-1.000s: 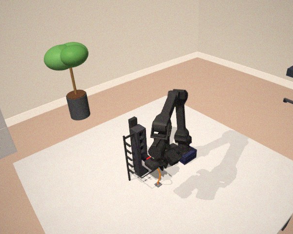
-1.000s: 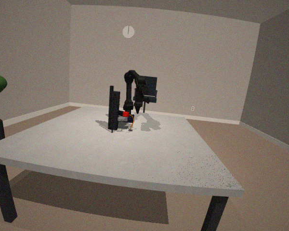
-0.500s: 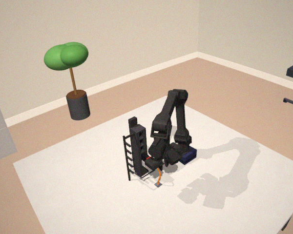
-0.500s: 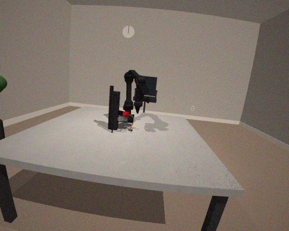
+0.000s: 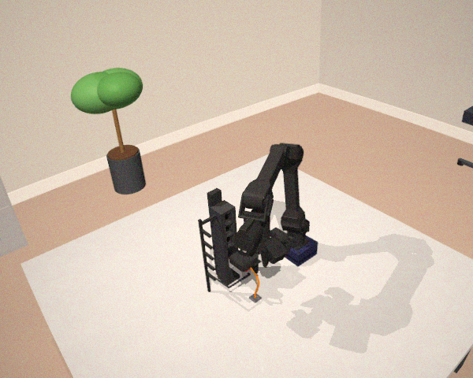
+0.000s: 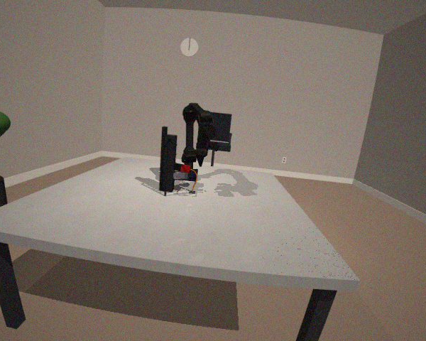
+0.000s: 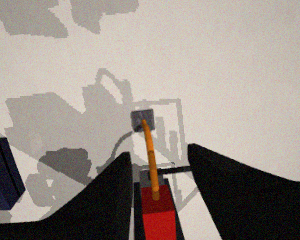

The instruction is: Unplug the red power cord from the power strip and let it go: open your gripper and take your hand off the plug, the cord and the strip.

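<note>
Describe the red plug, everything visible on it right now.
The red plug is a small boxy block, plain matte red. An orange cord leaves its far end and arcs to a small grey anchor on the table. The plug lies between the gripper fingers, which stand apart with a gap showing on each side. It sits over a dark bar; whether it touches that cannot be told.

White table under strip stand

1 arm, 1 gripper. 1 red plug w/ 1 orange cord. 1 power strip. 1 table. 1 potted plant. 1 wall clock.
</note>
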Available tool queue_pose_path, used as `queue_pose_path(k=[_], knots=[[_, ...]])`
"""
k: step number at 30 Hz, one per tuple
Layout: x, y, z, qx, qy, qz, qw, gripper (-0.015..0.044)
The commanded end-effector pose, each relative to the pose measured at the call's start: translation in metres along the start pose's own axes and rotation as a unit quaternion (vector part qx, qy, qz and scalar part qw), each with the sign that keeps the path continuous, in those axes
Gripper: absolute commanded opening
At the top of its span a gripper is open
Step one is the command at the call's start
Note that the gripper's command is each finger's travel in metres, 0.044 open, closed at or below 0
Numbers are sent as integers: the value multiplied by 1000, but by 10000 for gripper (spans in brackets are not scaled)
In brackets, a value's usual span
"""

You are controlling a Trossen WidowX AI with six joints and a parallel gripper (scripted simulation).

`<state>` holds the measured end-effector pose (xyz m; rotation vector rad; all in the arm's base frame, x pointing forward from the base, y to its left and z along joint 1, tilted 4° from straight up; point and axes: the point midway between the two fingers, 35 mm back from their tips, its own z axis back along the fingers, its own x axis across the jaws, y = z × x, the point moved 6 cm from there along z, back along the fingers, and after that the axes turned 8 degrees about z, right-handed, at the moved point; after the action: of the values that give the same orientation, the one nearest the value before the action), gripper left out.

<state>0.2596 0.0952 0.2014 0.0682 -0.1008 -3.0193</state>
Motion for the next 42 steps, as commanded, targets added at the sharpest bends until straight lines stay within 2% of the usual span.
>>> queue_pose_path(k=[1, 42], knots=[[2, 8, 0, 1, -2, 1, 1000, 160], [14, 67, 0, 4, -2, 2, 1000, 160]])
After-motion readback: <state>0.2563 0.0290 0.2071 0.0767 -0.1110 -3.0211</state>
